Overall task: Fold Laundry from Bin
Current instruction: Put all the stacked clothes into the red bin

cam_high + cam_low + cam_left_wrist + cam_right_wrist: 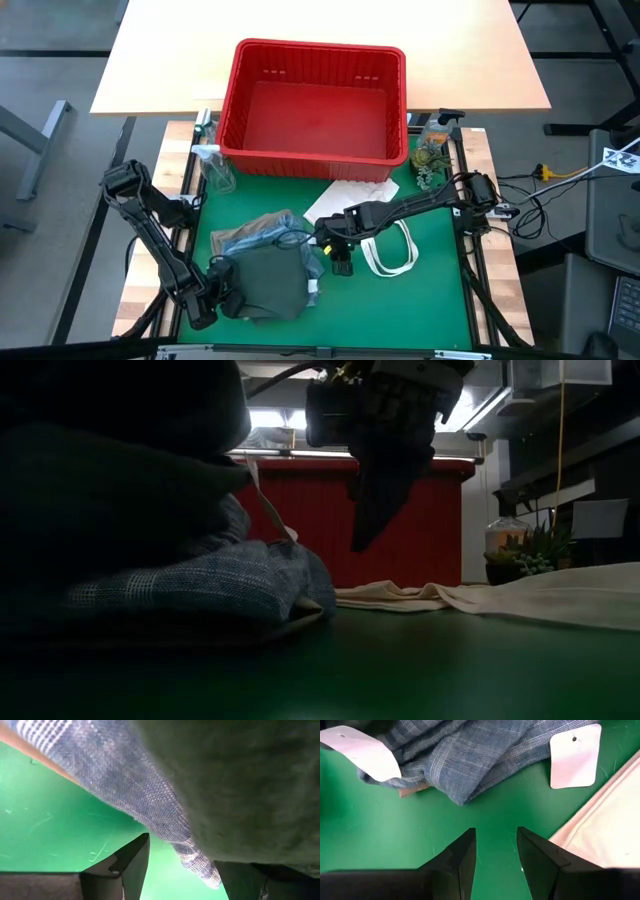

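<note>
The laundry lies in a pile on the green mat's near left. A dark green garment [268, 280] rests on top of a blue-grey checked shirt [255, 232] with white tags [575, 757]. My left gripper [222, 298] is open at the pile's near-left edge, pointing steeply down. The shirt's edge [165, 815] and the green garment [240, 790] hang between its fingers, and the garment hides one finger. My right gripper [340, 262] hangs open over bare mat, just right of the pile, with nothing between its fingers [470, 855]. The red bin [232, 110] stands behind, with no cloth in it. My left gripper stands with its fingers on either side of the pile's edge. The green garment covers one finger, and I cannot tell whether either finger touches the cloth.
A flat white tote bag [355, 195] with loop handles [390, 255] lies right of my right gripper. A spray bottle [215, 165] stands at the bin's left corner. A bottle [435, 130] and a small plant [430, 160] stand at its right.
</note>
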{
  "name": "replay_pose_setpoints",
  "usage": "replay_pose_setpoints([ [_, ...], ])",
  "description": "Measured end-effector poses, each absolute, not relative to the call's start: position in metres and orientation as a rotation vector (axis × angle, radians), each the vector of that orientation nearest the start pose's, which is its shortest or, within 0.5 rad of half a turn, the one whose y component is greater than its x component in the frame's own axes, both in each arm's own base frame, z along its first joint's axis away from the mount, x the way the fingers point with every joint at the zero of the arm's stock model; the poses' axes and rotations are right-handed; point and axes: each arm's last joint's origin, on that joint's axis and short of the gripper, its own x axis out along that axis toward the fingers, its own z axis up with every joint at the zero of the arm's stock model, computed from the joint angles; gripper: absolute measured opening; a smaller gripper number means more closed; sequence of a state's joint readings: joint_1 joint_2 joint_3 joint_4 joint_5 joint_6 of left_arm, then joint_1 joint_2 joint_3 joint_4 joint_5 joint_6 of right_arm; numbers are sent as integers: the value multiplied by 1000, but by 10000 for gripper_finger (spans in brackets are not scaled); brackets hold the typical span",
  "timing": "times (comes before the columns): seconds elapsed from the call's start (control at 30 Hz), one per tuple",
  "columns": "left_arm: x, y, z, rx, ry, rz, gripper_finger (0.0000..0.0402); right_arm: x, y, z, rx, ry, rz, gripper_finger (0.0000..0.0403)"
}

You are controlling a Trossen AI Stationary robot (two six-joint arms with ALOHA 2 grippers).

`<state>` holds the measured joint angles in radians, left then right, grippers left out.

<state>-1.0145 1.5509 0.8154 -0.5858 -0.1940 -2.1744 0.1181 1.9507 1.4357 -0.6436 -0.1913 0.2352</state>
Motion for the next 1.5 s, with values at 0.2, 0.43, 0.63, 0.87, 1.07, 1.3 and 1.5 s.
replay_pose_setpoints([
  [0.2, 141, -216, 154, -1059, 1172, 701, 223, 396, 52, 192, 307, 1190, 80, 143],
  [0.43, 141, -209, 153, -1007, 1109, 751, 227, 397, 52, 188, 374, 1206, 17, 143],
  [0.63, 146, -201, 152, -967, 1055, 772, 227, 396, 52, 179, 378, 1254, 13, 143],
  [0.87, 149, -199, 152, -948, 1036, 762, 227, 398, 55, 158, 424, 1337, 60, 143],
  [1.07, 149, -200, 152, -945, 1032, 758, 227, 401, 55, 143, 475, 1373, 29, 143],
  [1.3, 149, -200, 152, -947, 1032, 756, 227, 405, 56, 139, 531, 1360, 20, 143],
  [1.5, 150, -201, 152, -958, 1031, 749, 227, 408, 57, 139, 546, 1336, 49, 143],
])
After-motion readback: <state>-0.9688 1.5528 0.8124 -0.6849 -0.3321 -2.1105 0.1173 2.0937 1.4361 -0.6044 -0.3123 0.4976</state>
